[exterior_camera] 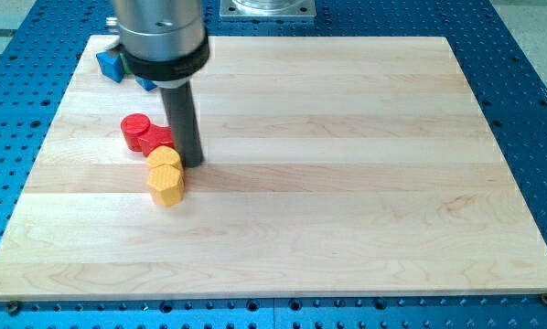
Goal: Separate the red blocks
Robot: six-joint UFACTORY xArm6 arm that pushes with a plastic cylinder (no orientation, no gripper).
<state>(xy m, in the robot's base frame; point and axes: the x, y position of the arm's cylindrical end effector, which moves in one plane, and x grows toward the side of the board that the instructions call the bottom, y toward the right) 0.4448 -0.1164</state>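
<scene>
A red round block (pixel 136 129) lies at the view's left, touching a second red block (pixel 158 138) just to its right; the second one's shape is partly hidden by the rod. My tip (pixel 192 163) rests on the board right beside the second red block, at its right edge, and next to the top of a yellow block (pixel 164 160). A second yellow block, hexagonal (pixel 166 185), lies directly below the first one, touching it.
A blue block (pixel 110 64) lies at the board's top left corner, and another blue block (pixel 145 83) peeks out beneath the arm's grey body. The wooden board (pixel 347 183) sits on a blue perforated table.
</scene>
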